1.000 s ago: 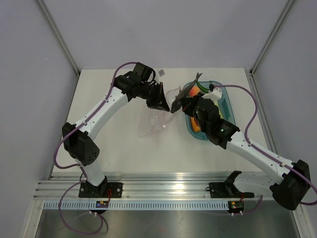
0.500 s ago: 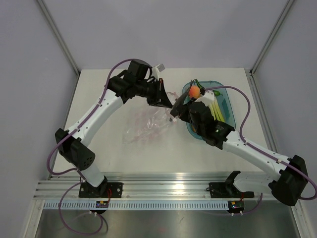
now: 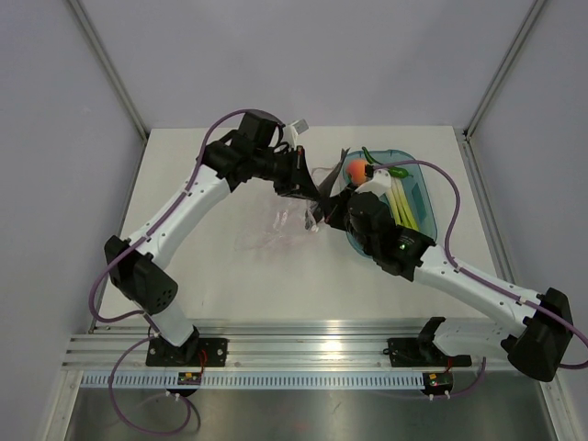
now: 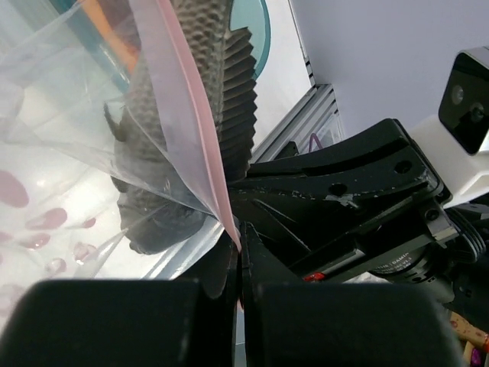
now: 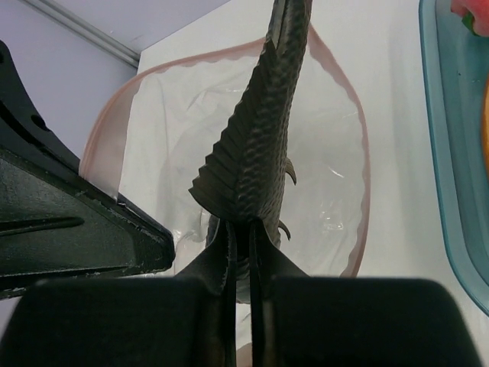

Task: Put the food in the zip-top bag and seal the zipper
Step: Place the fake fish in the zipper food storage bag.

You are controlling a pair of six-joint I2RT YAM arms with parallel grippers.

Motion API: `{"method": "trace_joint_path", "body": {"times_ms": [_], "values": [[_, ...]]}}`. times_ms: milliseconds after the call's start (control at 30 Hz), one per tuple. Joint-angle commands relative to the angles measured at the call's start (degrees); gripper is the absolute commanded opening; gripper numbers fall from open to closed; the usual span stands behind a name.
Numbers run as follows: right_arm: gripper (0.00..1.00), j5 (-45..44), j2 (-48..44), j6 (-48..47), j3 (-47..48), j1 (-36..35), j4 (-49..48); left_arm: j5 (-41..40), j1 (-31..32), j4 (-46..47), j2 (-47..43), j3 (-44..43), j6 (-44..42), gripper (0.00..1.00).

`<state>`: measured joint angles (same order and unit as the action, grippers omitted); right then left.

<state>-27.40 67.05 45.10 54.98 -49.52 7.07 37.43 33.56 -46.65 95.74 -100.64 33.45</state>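
Observation:
The clear zip-top bag (image 3: 274, 235) hangs off the table by its mouth. My left gripper (image 4: 241, 246) is shut on the pinkish-red zipper (image 4: 192, 115) strip at the rim. My right gripper (image 5: 244, 238) is shut on the middle of a dark scaly toy fish (image 5: 256, 141). The fish points into the open bag mouth, ringed by the pink zipper (image 5: 359, 160). Through the plastic, the left wrist view shows the fish (image 4: 229, 76) just inside. From above, both grippers (image 3: 317, 195) meet at the bag's right end. More food sits in the teal tray: an orange peach (image 3: 356, 169) and light green stalks (image 3: 401, 202).
The teal tray (image 3: 424, 204) lies at the right behind my right arm, its rim (image 5: 447, 153) close to the bag mouth. A green chili (image 3: 397, 172) rests at the tray's far end. The small white thing near the back edge is my left wrist camera.
My right gripper has carried the fish a little left at the bag mouth. The left gripper has shifted slightly, and the bag has stretched out to the left. The peach now shows.

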Motion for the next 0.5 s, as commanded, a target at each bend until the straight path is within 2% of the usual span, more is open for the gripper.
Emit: {"method": "trace_joint_path", "body": {"times_ms": [0, 100, 233, 467], "values": [[0.0, 1.5, -0.7, 1.7, 0.5, -0.5, -3.4, 4.2, 0.1, 3.1, -0.6, 0.4, -4.2, 0.0], [0.0, 3.1, -0.7, 2.4, -1.2, -0.5, -3.8, 4.4, -0.3, 4.3, -1.9, 3.4, -6.5, 0.0], [0.0, 5.7, -0.1, 2.5, -2.2, -0.7, -3.6, 9.7, -1.0, 13.1, -3.8, 9.2, -4.9, 0.0], [0.0, 9.6, 0.6, -3.9, 0.6, -0.6, 2.6, 13.7, -1.7, 20.5, -5.1, 13.1, -4.4, 0.0]]}}
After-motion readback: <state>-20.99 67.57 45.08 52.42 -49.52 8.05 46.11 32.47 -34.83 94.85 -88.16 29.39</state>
